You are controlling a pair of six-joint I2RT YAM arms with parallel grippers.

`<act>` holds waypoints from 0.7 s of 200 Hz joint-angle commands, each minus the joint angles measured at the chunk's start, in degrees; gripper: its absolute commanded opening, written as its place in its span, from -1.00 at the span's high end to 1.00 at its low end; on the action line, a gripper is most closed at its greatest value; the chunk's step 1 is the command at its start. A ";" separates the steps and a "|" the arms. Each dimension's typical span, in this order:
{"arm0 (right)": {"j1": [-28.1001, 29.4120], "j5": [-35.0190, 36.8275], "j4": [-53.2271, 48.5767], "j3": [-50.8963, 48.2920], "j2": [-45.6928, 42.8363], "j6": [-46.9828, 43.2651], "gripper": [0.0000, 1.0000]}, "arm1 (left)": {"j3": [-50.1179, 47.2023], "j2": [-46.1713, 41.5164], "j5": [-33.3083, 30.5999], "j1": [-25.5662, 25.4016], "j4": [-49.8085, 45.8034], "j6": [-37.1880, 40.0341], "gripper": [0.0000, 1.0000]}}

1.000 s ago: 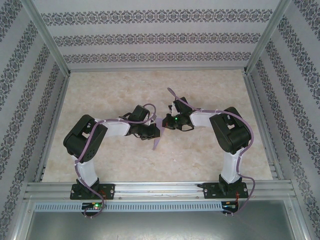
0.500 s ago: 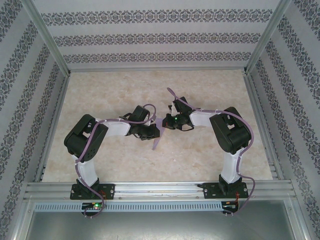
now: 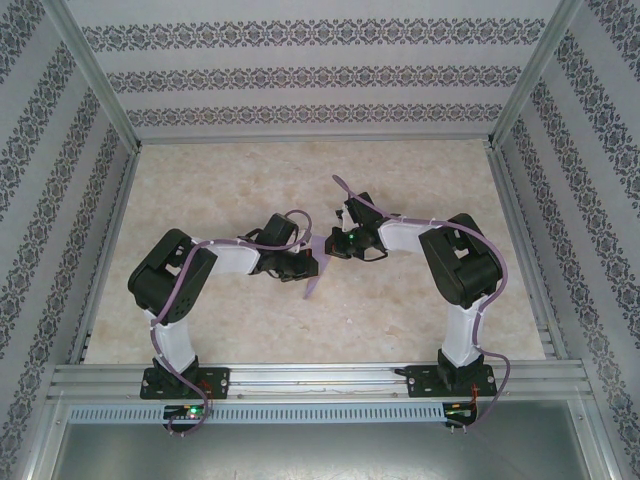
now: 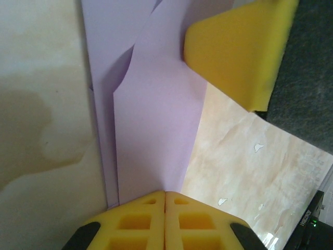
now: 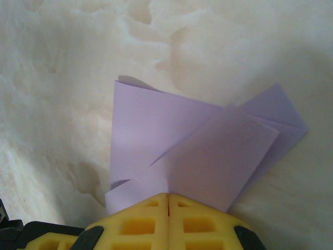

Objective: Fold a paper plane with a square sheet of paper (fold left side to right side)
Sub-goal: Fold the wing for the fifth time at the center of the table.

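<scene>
Left fingers (image 4: 156,211) tightened — two pairs, one paper plane (image 4: 156,114).

Only text: small white lettering on a black part.

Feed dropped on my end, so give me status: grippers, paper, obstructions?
Left gripper shut on the folded lilac paper. Right gripper shut on it too. No obstruction seen.
</scene>
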 commanded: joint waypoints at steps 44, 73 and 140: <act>-1.16 -3.32 0.85 0.34 -8.03 -1.62 1.00 | -5.47 1.62 -5.80 -0.33 -2.83 0.88 0.92; 0.03 -2.84 5.59 -7.30 -11.79 -0.93 1.00 | -6.65 1.69 -5.50 -0.33 -2.26 0.88 0.93; 3.56 -2.05 14.08 -12.11 -11.60 -0.33 1.00 | -9.43 0.95 -5.87 -0.30 -1.79 0.71 0.95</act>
